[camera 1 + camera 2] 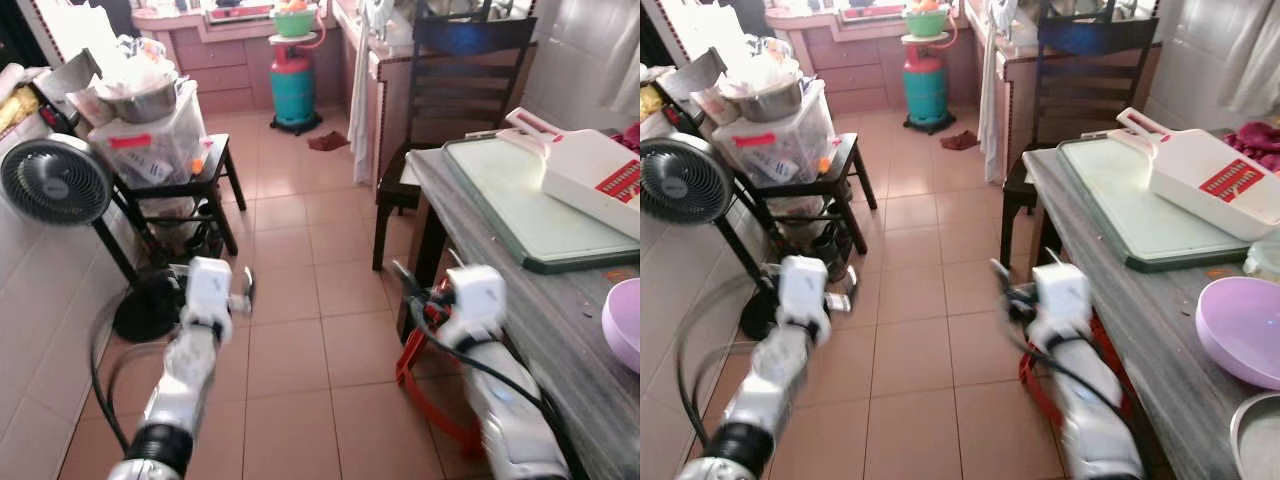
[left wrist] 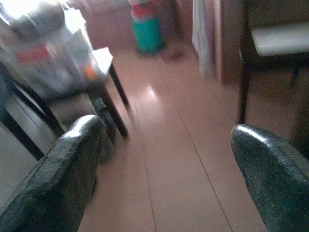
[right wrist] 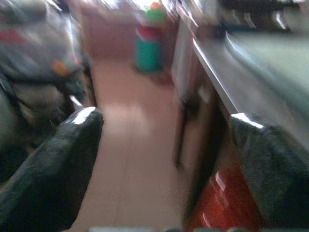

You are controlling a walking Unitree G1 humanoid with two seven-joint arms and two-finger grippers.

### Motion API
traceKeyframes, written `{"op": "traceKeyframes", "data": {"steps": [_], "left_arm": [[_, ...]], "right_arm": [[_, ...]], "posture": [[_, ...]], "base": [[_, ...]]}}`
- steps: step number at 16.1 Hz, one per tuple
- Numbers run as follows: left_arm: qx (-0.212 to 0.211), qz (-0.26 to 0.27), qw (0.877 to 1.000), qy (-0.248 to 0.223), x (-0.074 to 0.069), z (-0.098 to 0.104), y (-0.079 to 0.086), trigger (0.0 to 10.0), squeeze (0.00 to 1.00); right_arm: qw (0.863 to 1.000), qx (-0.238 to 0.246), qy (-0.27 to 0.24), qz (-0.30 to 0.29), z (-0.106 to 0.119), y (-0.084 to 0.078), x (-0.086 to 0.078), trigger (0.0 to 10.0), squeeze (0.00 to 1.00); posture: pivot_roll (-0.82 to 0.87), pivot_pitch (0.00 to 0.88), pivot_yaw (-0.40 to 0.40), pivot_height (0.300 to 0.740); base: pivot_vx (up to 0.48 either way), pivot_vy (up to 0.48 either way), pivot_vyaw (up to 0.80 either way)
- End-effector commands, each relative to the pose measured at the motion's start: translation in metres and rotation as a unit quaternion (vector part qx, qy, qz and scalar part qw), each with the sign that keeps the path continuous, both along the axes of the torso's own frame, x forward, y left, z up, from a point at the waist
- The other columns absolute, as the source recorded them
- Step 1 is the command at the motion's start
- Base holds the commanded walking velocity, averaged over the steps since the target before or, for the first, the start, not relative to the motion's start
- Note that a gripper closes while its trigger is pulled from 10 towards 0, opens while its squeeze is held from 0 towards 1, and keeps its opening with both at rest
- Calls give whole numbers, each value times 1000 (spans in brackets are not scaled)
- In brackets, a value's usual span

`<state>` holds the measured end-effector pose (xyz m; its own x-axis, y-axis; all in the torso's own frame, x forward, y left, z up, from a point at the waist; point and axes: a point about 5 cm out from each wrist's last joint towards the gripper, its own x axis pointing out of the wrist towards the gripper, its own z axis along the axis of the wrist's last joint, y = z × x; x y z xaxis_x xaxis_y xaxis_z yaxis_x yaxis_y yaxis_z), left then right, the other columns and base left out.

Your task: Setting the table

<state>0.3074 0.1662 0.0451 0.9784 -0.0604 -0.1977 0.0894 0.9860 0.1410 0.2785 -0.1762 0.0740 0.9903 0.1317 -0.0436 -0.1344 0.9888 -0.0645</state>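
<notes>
A grey table (image 1: 560, 310) runs along my right side. On it lie a green cutting board (image 1: 520, 200), a white slicer (image 1: 590, 170), a purple bowl (image 1: 1240, 330) and the rim of a metal plate (image 1: 1258, 435). My left gripper (image 2: 169, 140) is held out at about tabletop height over the tiled floor, open and holding nothing. My right gripper (image 3: 166, 125) hangs beside the table's near edge, slightly above the tabletop's height; it is open too, with nothing between its fingers. The wrist views are blurred.
A dark wooden chair (image 1: 450, 90) stands at the table's far end. On the left are a standing fan (image 1: 55, 180) and a black stool carrying a plastic box (image 1: 150, 140) with pots. A teal gas cylinder (image 1: 293, 90) stands at the back. A red frame (image 1: 425, 390) sits under the table.
</notes>
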Motion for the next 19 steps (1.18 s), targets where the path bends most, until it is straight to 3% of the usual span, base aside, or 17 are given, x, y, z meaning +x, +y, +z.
{"op": "traceKeyframes", "data": {"steps": [1, 3, 7, 9, 10, 11, 15, 19], "left_arm": [[2, 11, 1000, 23, -5, -9, 14, 10000, 0], [1, -5, 996, 87, -17, -34, 14, 10000, 0], [13, -15, 986, 166, -34, -63, 1, 10000, 0], [-12, 4, 981, 194, -38, -70, -1, 10000, 0], [-20, 28, 977, 212, -39, -73, 3, 10000, 0], [-11, 36, 971, 236, -43, -78, 6, 10000, 0], [4, 30, 960, 280, -56, -89, 11, 10000, 0], [32, 24, 945, 325, -81, -106, 20, 10000, 0]], "right_arm": [[1000, 16, 18, -3, -9, 1, 1, 10000, 0], [993, 38, 104, -37, -46, -18, -4, 10000, 0], [972, 35, 226, -51, -85, -36, -16, 10000, 0], [966, 8, 251, -66, -92, -43, -21, 10000, 0], [960, -37, 264, -82, -96, -49, -25, 10000, 0], [954, -17, 276, -117, -101, -53, -29, 10000, 0], [952, -30, 281, -117, -105, -49, -31, 10000, 0], [947, -42, 296, -115, -109, -43, -31, 10000, 0]], "posture": [[-31, 0, 44, 740], [-23, 0, 15, 740], [-3, 0, -18, 740], [-4, 0, -24, 740], [-2, 0, -24, 740], [5, 0, -31, 740], [-1, 0, -27, 740], [-16, 0, -20, 740]], "base": [[0, 0, 0], [0, 0, 0], [0, 0, 0], [0, 0, 0], [0, 0, 0], [0, 0, 0], [0, 0, 0], [0, 0, 0]]}}
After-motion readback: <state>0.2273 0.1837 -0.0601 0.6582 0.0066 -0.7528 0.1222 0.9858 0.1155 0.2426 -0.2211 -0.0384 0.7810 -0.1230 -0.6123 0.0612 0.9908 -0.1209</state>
